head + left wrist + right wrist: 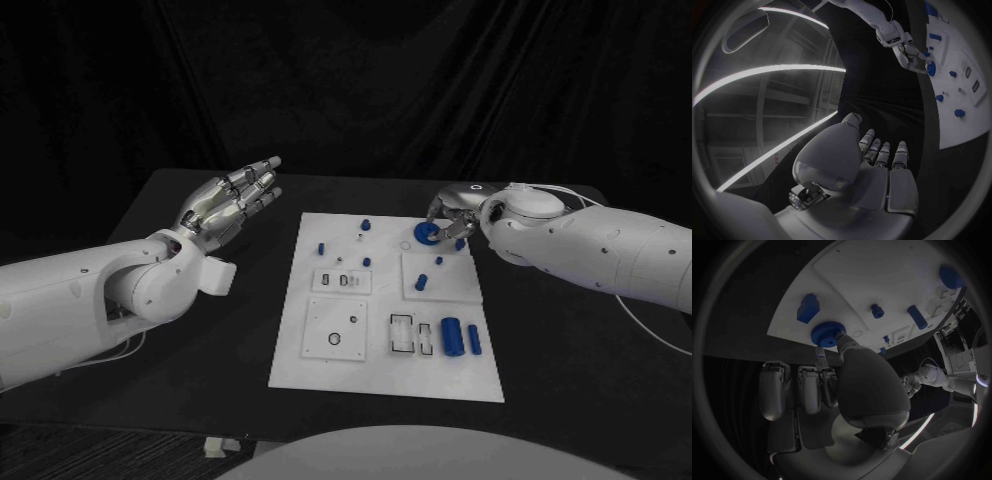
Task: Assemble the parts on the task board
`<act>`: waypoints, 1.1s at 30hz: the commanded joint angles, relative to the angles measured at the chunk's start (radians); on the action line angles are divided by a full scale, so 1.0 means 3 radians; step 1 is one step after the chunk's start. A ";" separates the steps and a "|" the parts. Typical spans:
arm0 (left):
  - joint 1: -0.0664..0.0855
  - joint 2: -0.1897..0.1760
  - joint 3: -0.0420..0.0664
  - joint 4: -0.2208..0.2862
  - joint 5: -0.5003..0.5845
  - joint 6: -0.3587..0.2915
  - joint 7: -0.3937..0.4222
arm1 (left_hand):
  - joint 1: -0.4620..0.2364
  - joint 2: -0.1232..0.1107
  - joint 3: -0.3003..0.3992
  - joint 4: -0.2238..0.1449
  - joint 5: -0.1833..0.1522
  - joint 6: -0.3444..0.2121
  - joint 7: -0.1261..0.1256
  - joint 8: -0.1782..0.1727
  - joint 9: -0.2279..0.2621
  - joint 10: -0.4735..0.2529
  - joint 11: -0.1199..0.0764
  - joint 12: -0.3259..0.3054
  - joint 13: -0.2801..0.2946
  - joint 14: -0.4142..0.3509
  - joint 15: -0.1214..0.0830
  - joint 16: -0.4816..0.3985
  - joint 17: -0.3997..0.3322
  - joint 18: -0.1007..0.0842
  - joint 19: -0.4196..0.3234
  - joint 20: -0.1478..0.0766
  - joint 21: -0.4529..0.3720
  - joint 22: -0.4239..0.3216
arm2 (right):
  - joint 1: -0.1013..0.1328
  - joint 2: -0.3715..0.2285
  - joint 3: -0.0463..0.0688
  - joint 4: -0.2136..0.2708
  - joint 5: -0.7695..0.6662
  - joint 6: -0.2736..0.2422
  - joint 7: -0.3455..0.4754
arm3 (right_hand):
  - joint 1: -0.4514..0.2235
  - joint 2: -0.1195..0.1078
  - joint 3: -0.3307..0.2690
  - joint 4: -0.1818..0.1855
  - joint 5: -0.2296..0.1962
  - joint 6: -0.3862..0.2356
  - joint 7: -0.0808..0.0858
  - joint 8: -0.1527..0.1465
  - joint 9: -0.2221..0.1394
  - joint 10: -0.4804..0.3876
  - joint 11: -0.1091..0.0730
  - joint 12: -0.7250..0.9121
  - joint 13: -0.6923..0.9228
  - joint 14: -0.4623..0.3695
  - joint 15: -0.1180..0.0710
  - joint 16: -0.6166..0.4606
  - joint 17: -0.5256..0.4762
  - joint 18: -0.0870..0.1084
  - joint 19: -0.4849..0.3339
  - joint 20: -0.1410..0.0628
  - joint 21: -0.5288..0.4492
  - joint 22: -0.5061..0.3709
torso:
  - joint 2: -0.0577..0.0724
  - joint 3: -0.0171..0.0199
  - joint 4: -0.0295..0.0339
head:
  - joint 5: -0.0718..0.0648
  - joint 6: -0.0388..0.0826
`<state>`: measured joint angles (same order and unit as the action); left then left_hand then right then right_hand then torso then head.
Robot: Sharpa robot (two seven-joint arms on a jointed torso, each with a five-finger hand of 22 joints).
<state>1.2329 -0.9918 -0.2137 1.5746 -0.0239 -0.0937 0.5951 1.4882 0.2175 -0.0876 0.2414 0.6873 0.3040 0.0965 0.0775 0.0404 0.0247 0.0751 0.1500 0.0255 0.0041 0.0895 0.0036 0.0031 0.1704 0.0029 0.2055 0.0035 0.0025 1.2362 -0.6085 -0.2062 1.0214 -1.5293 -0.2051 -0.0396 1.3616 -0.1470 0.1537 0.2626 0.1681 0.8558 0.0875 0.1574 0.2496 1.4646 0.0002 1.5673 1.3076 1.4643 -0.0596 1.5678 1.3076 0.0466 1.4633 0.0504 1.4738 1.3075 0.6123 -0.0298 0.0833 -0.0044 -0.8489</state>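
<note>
Now the right hand (450, 215) pinches a round blue toothed gear (427, 233) over the white task board (387, 380), likely next seating it, while the left hand (231, 203) hangs released.

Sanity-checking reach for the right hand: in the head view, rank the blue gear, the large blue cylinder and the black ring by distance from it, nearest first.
From the right hand, head view:
1. Blue gear: pinched in its fingers, at the far right part of the task board.
2. Large blue cylinder: lying at the near right of the board.
3. Black ring: on the near left plate, farthest away.
</note>
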 commanded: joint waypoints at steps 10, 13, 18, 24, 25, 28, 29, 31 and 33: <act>-0.0004 0.0004 0.0003 0.0005 -0.0001 0.0046 0.0048 | 0.0031 -0.0007 0.0019 -0.0014 0.0021 -0.0007 0.0008 0.0022 0.0003 0.0005 0.0020 0.0022 0.0004 -0.0002 0.0013 0.0016 0.0002 0.0036 0.0009 0.0021 0.0003 0.0005 | -0.0033 0.0023 0.0001 -0.0020 -0.0006 0.0064 0.0005 | 0.0097 0.0057 0.0054 -0.0132 0.0735 0.0047 -0.0007 0.0183 0.0147 0.0354 -0.0011 0.0012 0.0877 0.0355 -0.0006 0.0010 0.0877 -0.0041 0.0086 0.0001 -0.0027 0.0642 | 0.0000 -0.0002 -0.0002 | -0.0004 -0.0006; -0.0005 0.0003 0.0003 0.0006 -0.0001 0.0047 0.0046 | 0.0031 -0.0007 0.0019 -0.0014 0.0021 -0.0007 0.0008 0.0022 0.0003 0.0005 0.0020 0.0022 0.0004 -0.0002 0.0013 0.0016 0.0002 0.0036 0.0009 0.0021 0.0003 0.0005 | -0.0041 0.0032 0.0001 -0.0032 -0.0006 0.0084 0.0005 | 0.0101 0.0063 0.0098 -0.0177 0.0971 0.0084 -0.0010 0.0242 0.0191 0.0354 -0.0017 0.0012 0.0877 0.0355 -0.0008 0.0010 0.0877 -0.0041 0.0087 -0.0002 -0.0029 0.0647 | 0.0001 -0.0001 -0.0001 | -0.0005 -0.0007; -0.0005 0.0001 0.0003 0.0008 -0.0001 0.0051 0.0043 | 0.0031 -0.0007 0.0019 -0.0014 0.0021 -0.0007 0.0008 0.0022 0.0003 0.0005 0.0020 0.0022 0.0004 -0.0002 0.0013 0.0016 0.0002 0.0036 0.0009 0.0021 0.0003 0.0005 | -0.0053 0.0053 0.0001 -0.0053 -0.0004 0.0137 0.0002 | 0.0114 0.0062 0.0146 -0.0225 0.1101 0.0102 -0.0011 0.0279 0.0222 0.0354 -0.0017 0.0012 0.0877 0.0355 -0.0010 0.0010 0.0877 -0.0038 0.0080 -0.0002 -0.0040 0.0645 | -0.0003 -0.0001 -0.0001 | -0.0006 -0.0010; -0.0005 -0.0004 0.0003 0.0011 -0.0001 0.0055 0.0041 | 0.0033 -0.0006 0.0023 -0.0016 0.0023 -0.0007 0.0010 0.0023 0.0003 0.0005 0.0023 0.0025 0.0004 -0.0002 0.0016 0.0018 0.0002 0.0036 0.0009 0.0023 0.0003 0.0005 | -0.0058 0.0057 0.0001 -0.0045 0.0001 0.0145 0.0015 | 0.0137 0.0057 0.0186 -0.0269 0.1167 0.0118 -0.0007 0.0302 0.0241 0.0354 -0.0015 0.0012 0.0877 0.0355 -0.0010 0.0010 0.0877 -0.0038 0.0080 -0.0002 -0.0043 0.0647 | -0.0002 -0.0001 0.0000 | -0.0005 -0.0014; -0.0005 -0.0006 0.0003 0.0012 -0.0001 0.0055 0.0041 | 0.0033 -0.0006 0.0023 -0.0016 0.0023 -0.0007 0.0010 0.0023 0.0003 0.0005 0.0023 0.0025 0.0004 -0.0002 0.0016 0.0018 0.0002 0.0036 0.0009 0.0023 0.0003 0.0005 | -0.0058 0.0054 0.0001 -0.0039 0.0001 0.0133 0.0020 | 0.0139 0.0054 0.0194 -0.0278 0.1182 0.0126 -0.0003 0.0310 0.0247 0.0354 -0.0013 0.0012 0.0877 0.0355 -0.0008 0.0010 0.0877 -0.0039 0.0083 -0.0002 -0.0040 0.0649 | -0.0002 0.0000 0.0000 | -0.0005 -0.0013; -0.0005 -0.0011 0.0003 0.0012 -0.0001 0.0056 0.0041 | 0.0033 -0.0006 0.0023 -0.0016 0.0023 -0.0007 0.0010 0.0023 0.0003 0.0005 0.0023 0.0025 0.0004 -0.0002 0.0016 0.0018 0.0002 0.0036 0.0009 0.0023 0.0003 0.0005 | -0.0058 0.0038 0.0002 0.0000 0.0001 0.0068 0.0039 | 0.0125 0.0045 0.0220 -0.0291 0.1268 0.0146 0.0003 0.0330 0.0263 0.0354 -0.0008 0.0012 0.0877 0.0355 -0.0005 0.0010 0.0877 -0.0041 0.0088 0.0001 -0.0036 0.0655 | -0.0001 0.0000 0.0000 | 0.0001 -0.0010; -0.0005 -0.0012 0.0003 0.0011 -0.0001 0.0056 0.0041 | 0.0033 -0.0006 0.0023 -0.0016 0.0023 -0.0007 0.0010 0.0023 0.0003 0.0005 0.0023 0.0025 0.0004 -0.0002 0.0016 0.0018 0.0002 0.0036 0.0009 0.0023 0.0003 0.0005 | -0.0057 0.0032 0.0002 0.0013 0.0001 0.0049 0.0043 | 0.0119 0.0043 0.0224 -0.0291 0.1280 0.0157 0.0004 0.0338 0.0268 0.0354 -0.0006 0.0012 0.0877 0.0355 -0.0004 0.0010 0.0877 -0.0042 0.0090 0.0001 -0.0034 0.0657 | -0.0001 0.0001 0.0000 | 0.0003 -0.0010; -0.0005 -0.0015 0.0003 0.0011 -0.0001 0.0057 0.0042 | 0.0033 -0.0006 0.0023 -0.0016 0.0023 -0.0007 0.0010 0.0023 0.0003 0.0005 0.0023 0.0025 0.0004 -0.0002 0.0016 0.0018 0.0002 0.0036 0.0009 0.0023 0.0003 0.0005 | -0.0054 0.0014 0.0002 0.0056 0.0001 -0.0005 0.0053 | 0.0110 0.0039 0.0227 -0.0290 0.1293 0.0165 0.0006 0.0343 0.0272 0.0354 -0.0005 0.0012 0.0877 0.0355 -0.0004 0.0010 0.0877 -0.0043 0.0094 0.0002 -0.0029 0.0660 | -0.0001 0.0001 0.0000 | 0.0013 -0.0010; -0.0005 -0.0018 0.0003 0.0014 -0.0001 0.0057 0.0043 | 0.0035 -0.0006 0.0025 -0.0018 0.0023 -0.0009 0.0011 0.0023 0.0002 0.0007 0.0025 0.0034 0.0006 -0.0001 0.0017 0.0020 0.0003 0.0036 0.0010 0.0025 0.0004 0.0006 | -0.0037 -0.0006 0.0002 0.0109 0.0001 -0.0059 0.0065 | 0.0096 0.0034 0.0233 -0.0288 0.1309 0.0189 0.0007 0.0358 0.0280 0.0354 -0.0003 0.0012 0.0877 0.0355 -0.0003 0.0010 0.0877 -0.0045 0.0100 0.0003 -0.0023 0.0665 | 0.0001 0.0001 0.0000 | 0.0020 -0.0007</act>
<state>1.2324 -0.9973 -0.2138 1.5758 -0.0240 -0.0876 0.5938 1.4882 0.2175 -0.0849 0.2387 0.6911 0.3040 0.0965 0.0775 0.0404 0.0247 0.0751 0.1541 0.0262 0.0040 0.0894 0.0036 0.0031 0.1704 0.0066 0.2092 0.0035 0.0034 1.2287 -0.6083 -0.2032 1.0454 -1.5226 -0.2064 -0.0276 1.3913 -0.1326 0.2178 0.1757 0.5573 0.8881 0.1024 0.2391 0.2954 1.4647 0.0002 1.5673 1.3073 1.4643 -0.0597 1.5678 1.3074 0.0468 1.4633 0.0503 1.4653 1.3080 0.6118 -0.0298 0.0831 -0.0003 -0.8519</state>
